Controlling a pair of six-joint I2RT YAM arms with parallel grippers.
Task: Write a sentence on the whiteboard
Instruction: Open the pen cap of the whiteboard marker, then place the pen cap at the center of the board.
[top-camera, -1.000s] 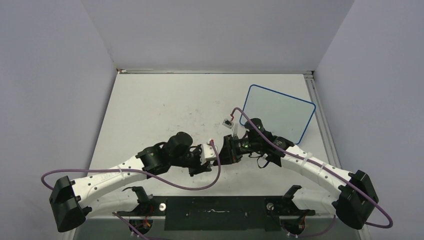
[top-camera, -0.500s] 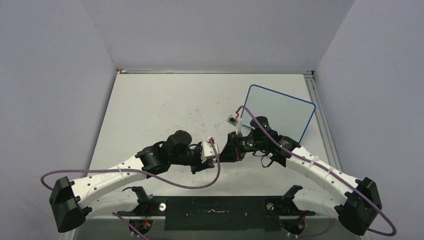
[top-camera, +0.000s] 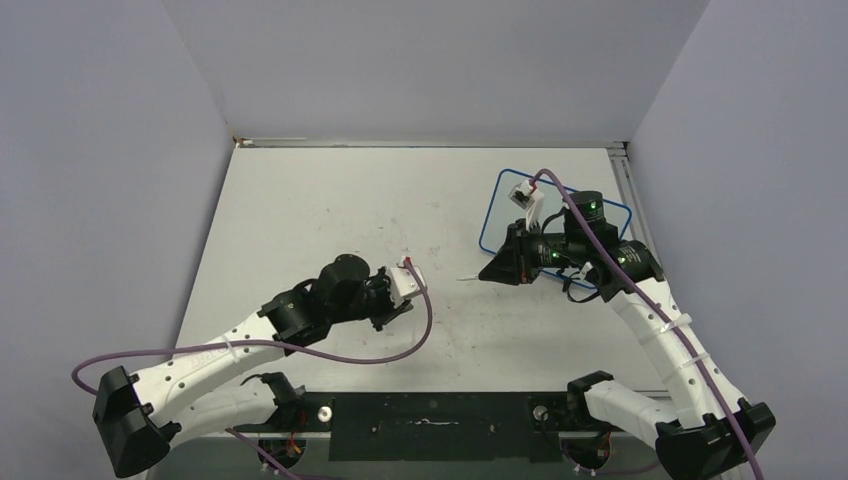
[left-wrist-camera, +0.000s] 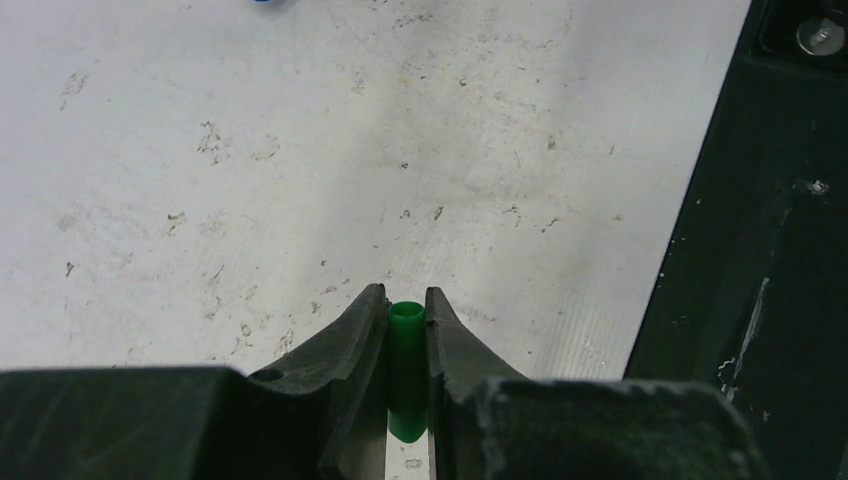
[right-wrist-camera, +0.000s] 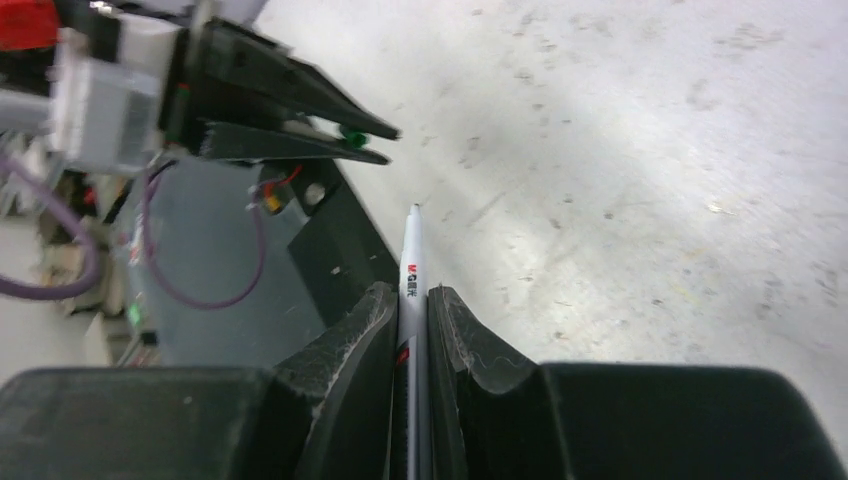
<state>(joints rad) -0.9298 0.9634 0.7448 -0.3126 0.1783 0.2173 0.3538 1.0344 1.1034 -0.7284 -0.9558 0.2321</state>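
Note:
The whiteboard (top-camera: 487, 215), white with a thin blue rim, lies at the back right of the table, and my right arm covers most of it. No sentence shows on the part I can see. My right gripper (top-camera: 488, 274) (right-wrist-camera: 412, 295) hovers at the board's near-left corner. It is shut on a white marker (top-camera: 468, 278) (right-wrist-camera: 411, 260), whose bare tip points left. My left gripper (top-camera: 386, 316) (left-wrist-camera: 406, 300) is left of centre, shut on the green marker cap (left-wrist-camera: 406, 365). The right wrist view also shows that cap (right-wrist-camera: 352, 137). A wide gap separates the grippers.
A black base plate (top-camera: 430, 425) (left-wrist-camera: 760, 250) runs along the table's near edge. Purple cables (top-camera: 420, 330) loop from both wrists. Grey walls close in the table on the left, back and right. The tabletop (top-camera: 330, 200) is scuffed and stained.
The two grippers were together at the table's centre. Now my right gripper has pulled the marker away up and right over the whiteboard, and my left gripper has drawn back left with the cap.

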